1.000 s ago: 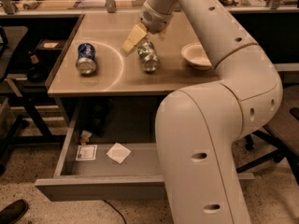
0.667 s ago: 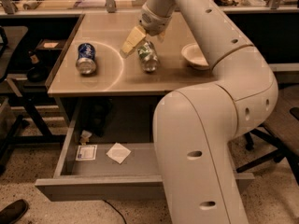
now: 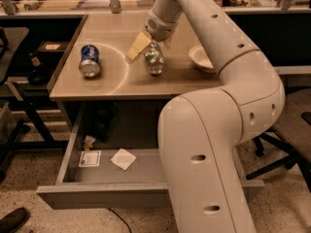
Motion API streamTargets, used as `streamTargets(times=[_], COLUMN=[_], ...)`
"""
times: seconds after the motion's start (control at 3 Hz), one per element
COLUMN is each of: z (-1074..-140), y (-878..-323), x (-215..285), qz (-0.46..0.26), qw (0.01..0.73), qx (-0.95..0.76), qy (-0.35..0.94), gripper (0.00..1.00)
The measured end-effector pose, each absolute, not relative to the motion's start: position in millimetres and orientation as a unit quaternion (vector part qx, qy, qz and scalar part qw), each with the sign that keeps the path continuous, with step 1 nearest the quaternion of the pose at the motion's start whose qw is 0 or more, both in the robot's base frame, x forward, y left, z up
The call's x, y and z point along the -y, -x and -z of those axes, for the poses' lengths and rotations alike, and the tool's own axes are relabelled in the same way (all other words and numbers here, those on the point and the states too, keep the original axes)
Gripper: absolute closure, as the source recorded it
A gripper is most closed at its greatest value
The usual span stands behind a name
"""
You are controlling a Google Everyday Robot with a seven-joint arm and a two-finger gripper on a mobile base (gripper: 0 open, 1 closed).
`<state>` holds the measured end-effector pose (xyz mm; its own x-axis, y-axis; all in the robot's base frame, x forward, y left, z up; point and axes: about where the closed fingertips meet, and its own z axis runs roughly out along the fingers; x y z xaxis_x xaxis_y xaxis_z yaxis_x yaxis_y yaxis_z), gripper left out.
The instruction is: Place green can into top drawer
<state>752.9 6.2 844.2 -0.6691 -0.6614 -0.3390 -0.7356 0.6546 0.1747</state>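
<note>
Step in hand: the grasp of the green can [image 3: 154, 58], judged not yet closed. The can is found on the beige desk [image 3: 170, 84], near the middle of the top, apparently lying tilted with a silver end toward the camera. The gripper [image 3: 147, 51] is held low over it; the jaws are seen spread, the one visible finger [image 3: 136, 47] standing just clear of the can at its 9 o'clock, the other hidden behind the can and wrist. Next move, as judged: the jaws are to be pressed onto the can, which is then to be lifted, carried toward 6 o'clock past the desk edge and lowered into the top drawer [image 3: 97, 196]. The drawer is already pulled out below the desk. Contents recorded: a white folded paper [image 3: 123, 158] near the middle, a small labelled card [image 3: 89, 158] at its 9 o'clock, and a small unidentified item [image 3: 89, 141] at the back left. Room is left at the right, though partly hidden by the arm. Other items: a blue can [image 3: 90, 61] at 9 o'clock of the green can; a white bowl [image 3: 201, 58] at 3 o'clock, no contents made out.
</note>
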Motion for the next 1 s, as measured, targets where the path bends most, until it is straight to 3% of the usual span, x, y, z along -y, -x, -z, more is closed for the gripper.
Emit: streamTargets(times=[1.0], z=[-849.4], y=[-761.6], x=[-6.1], qz=[-0.127], qw=[0.148], qx=[-0.899], qy=[0.392], gripper=[0.0])
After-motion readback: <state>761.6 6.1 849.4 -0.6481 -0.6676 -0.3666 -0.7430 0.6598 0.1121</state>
